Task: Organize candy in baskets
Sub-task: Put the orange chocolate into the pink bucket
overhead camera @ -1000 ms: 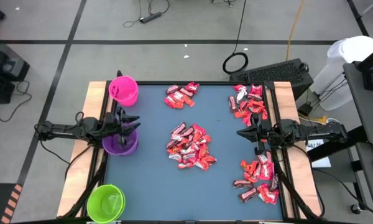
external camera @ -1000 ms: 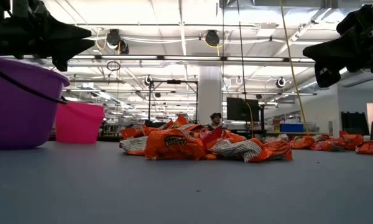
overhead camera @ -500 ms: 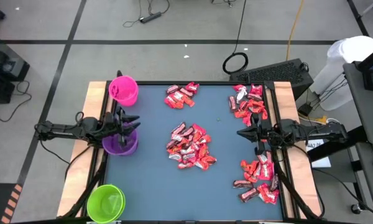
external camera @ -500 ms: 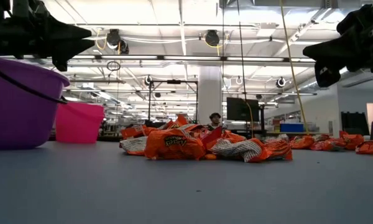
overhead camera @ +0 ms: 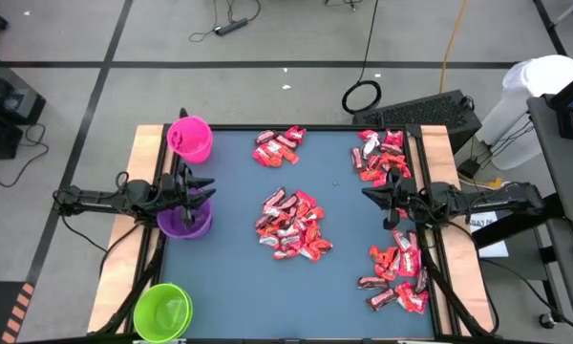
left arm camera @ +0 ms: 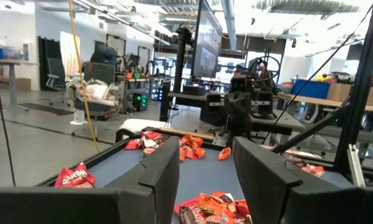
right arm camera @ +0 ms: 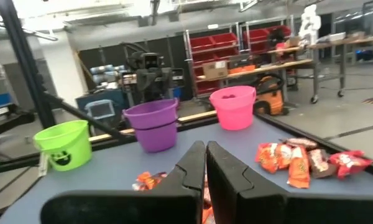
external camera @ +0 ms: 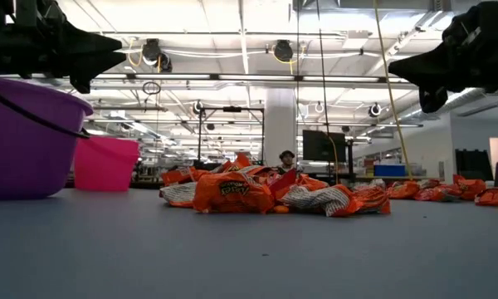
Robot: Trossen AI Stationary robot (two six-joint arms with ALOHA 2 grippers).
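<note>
Seen from above, a dark blue surface [overhead camera: 229, 277] carries four heaps of wrapped candy: a central heap [overhead camera: 291, 225], a small one [overhead camera: 278, 146] near the top of the frame, and two along the right edge, upper [overhead camera: 380, 158] and lower [overhead camera: 399, 277]. Three baskets stand down the left side: pink basket [overhead camera: 190, 138] at top, purple basket [overhead camera: 184, 219] at mid-height, green basket [overhead camera: 162, 311] at bottom left.

The left claw [overhead camera: 202, 191] hangs just above the purple basket's rim, its fingers parted about halfway and holding nothing; the left wrist view shows a clear gap between them. The right claw [overhead camera: 372, 197] hovers between the two right-edge heaps, fingers pressed together and empty, pointing toward the centre.

No candy seems to be in any basket yet, though their insides are hard to see. The step in hand is probably a first pick by the right arm. To do it well, the right claw should open before descending, choose a piece at a heap's edge and not the tangled middle, and close across the wrapper's narrow side so that only one piece lifts.
</note>
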